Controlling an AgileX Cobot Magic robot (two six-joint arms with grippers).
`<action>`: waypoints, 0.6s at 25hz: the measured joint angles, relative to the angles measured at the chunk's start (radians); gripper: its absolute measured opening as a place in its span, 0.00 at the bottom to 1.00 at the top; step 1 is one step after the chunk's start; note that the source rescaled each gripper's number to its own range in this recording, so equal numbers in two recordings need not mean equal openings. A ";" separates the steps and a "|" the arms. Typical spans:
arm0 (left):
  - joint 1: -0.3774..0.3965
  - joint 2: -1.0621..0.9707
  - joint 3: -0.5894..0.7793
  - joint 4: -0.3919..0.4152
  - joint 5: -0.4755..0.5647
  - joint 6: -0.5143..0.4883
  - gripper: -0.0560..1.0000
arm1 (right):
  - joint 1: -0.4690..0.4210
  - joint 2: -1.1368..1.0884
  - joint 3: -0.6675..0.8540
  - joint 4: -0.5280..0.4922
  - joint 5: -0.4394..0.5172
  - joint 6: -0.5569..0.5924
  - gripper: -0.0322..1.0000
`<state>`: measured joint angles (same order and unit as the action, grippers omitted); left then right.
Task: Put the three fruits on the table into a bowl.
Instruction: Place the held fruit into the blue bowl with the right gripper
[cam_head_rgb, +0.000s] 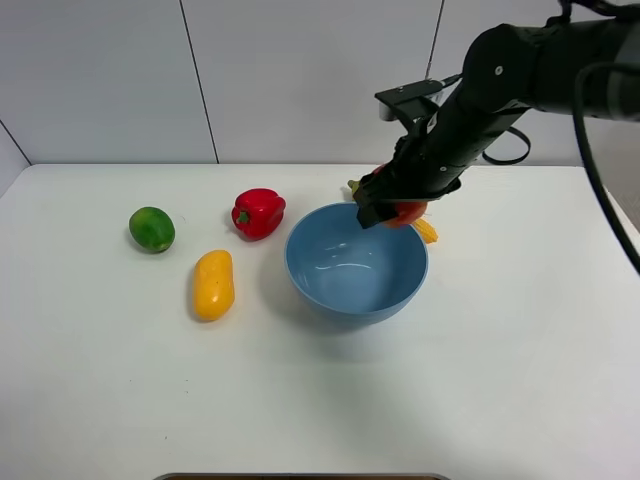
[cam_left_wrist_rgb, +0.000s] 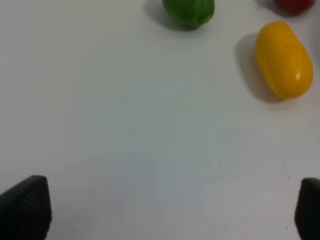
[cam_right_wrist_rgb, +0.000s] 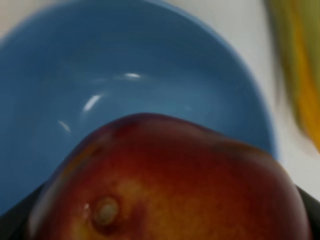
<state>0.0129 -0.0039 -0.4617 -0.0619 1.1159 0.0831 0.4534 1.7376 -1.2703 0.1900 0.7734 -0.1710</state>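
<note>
Bowl (cam_head_rgb: 345, 298): deep, round, light blue; on the table (cam_head_rgb: 100, 380)
Red-orange fruit (cam_right_wrist_rgb: 170, 185): round, glossy, yellow-mottled; over the bowl's far rim
Right gripper (cam_head_rgb: 392, 208): clamped on that fruit
Lime (cam_head_rgb: 151, 229); mango (cam_head_rgb: 213, 284): on table, left of bowl
Left gripper (cam_left_wrist_rgb: 167, 207): spread wide, empty

Colours on the white bench (cam_head_rgb: 520, 380), placed from the light-blue bowl (cam_head_rgb: 352, 305).
Bowl plain, pale glints inside. Over its far rim: pomegranate-like fruit (cam_head_rgb: 408, 212), red shading to orange-yellow, one pale speck; black right claw (cam_head_rgb: 392, 212) around it. Just behind the bowl: corn cob (cam_head_rgb: 427, 231), yellow, green husk. Left of the bowl: bell pepper (cam_head_rgb: 258, 212), glossy red, green stem; mango (cam_head_rgb: 213, 284), smooth yellow. Farther left: lime-like fruit (cam_head_rgb: 151, 229), dark green. Left claw (cam_left_wrist_rgb: 170, 205) black, finely woven texture.
</note>
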 joint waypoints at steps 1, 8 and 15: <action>0.000 0.000 0.000 0.000 0.000 0.000 1.00 | 0.015 0.012 0.000 0.003 -0.011 0.001 0.03; 0.000 0.000 0.000 0.000 0.000 0.000 1.00 | 0.067 0.120 0.000 0.030 -0.102 0.001 0.03; 0.000 0.000 0.000 0.003 0.000 0.000 1.00 | 0.073 0.157 0.000 0.052 -0.113 0.001 0.33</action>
<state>0.0129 -0.0039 -0.4617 -0.0590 1.1159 0.0831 0.5268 1.8944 -1.2703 0.2422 0.6607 -0.1701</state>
